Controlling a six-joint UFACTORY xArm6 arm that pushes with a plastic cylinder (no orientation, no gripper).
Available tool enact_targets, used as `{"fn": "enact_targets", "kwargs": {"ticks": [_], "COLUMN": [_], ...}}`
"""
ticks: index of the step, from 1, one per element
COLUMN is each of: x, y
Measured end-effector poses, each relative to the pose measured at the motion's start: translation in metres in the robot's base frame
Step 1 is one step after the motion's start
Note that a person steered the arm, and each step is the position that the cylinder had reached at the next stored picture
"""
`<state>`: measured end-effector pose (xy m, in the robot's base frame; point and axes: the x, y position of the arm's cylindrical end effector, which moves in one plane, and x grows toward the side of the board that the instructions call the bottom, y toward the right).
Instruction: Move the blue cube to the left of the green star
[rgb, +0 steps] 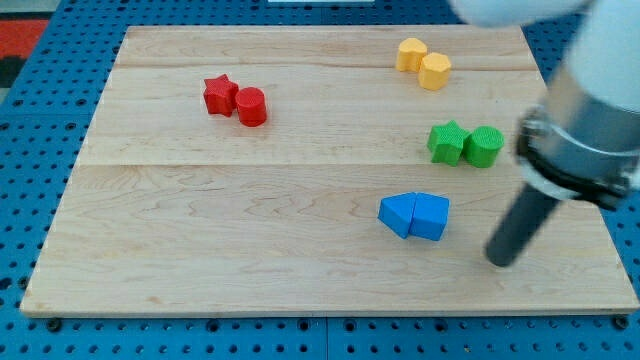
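The blue cube (397, 214) lies on the wooden board at the lower right of centre, touching a second blue block (430, 216) on its left. The green star (447, 142) sits above them, touching a green cylinder (484, 147) on its right. My tip (501, 259) rests on the board to the right of and slightly below the blue pair, apart from both blocks. The arm's body covers the view's right edge.
A red star (219, 95) and a red cylinder (251, 106) touch at the upper left. Two yellow blocks (411, 54) (435, 71) touch near the top edge. The wooden board (200, 250) lies on a blue pegboard (30, 150).
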<state>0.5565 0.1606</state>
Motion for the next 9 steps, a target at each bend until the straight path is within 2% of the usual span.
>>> {"fn": "enact_targets", "kwargs": {"ticks": [1, 2, 3, 4, 5, 6, 7, 8, 9], "x": [-0.038, -0.039, -0.019, -0.054, -0.079, -0.073, -0.044, -0.067, -0.074], "y": [-0.021, -0.026, -0.033, -0.104, -0.107, -0.108, -0.123, -0.190, -0.189]}}
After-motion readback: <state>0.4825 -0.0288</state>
